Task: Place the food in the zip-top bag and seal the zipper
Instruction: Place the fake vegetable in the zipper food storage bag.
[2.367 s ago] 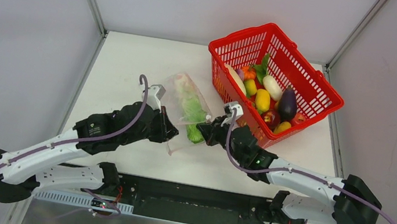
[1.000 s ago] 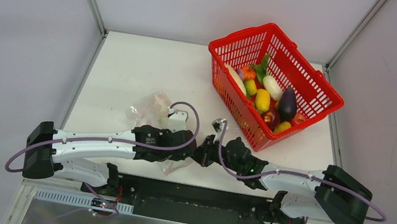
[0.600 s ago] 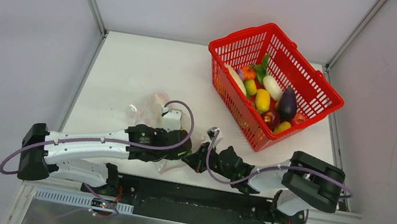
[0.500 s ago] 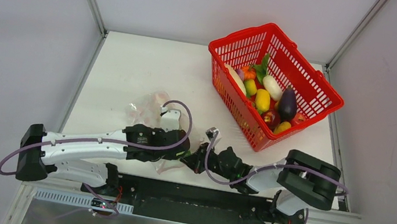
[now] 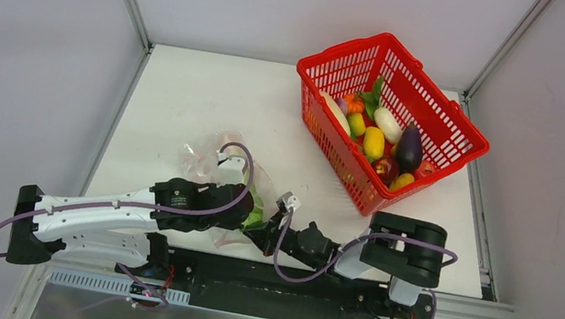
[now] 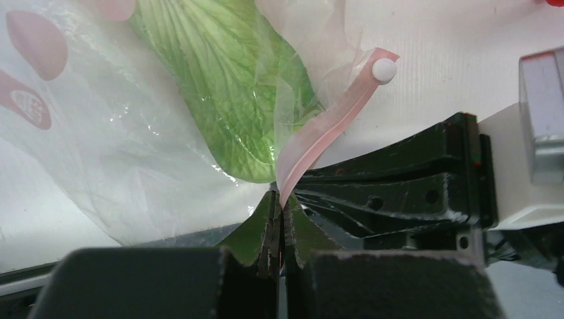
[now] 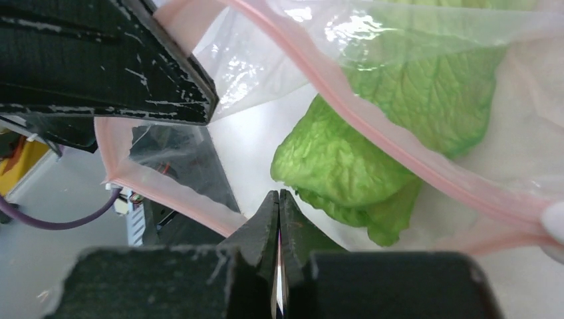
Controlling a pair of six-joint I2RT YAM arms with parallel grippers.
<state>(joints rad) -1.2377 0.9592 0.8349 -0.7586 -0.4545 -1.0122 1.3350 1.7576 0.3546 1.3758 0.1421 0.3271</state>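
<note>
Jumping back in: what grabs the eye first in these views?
A red basket heaped with toy food stands at the table's far right. At the near edge, the left hand and right hand are pinched shut on the pink zipper of the clear bag, which holds a green leafy piece.

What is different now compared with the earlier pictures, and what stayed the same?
Both arms drew back toward the near edge and to the left, dragging the zip-top bag with its green leafy piece away from the red basket. The left gripper and right gripper stay shut on the zipper. Basket and its food did not move.
</note>
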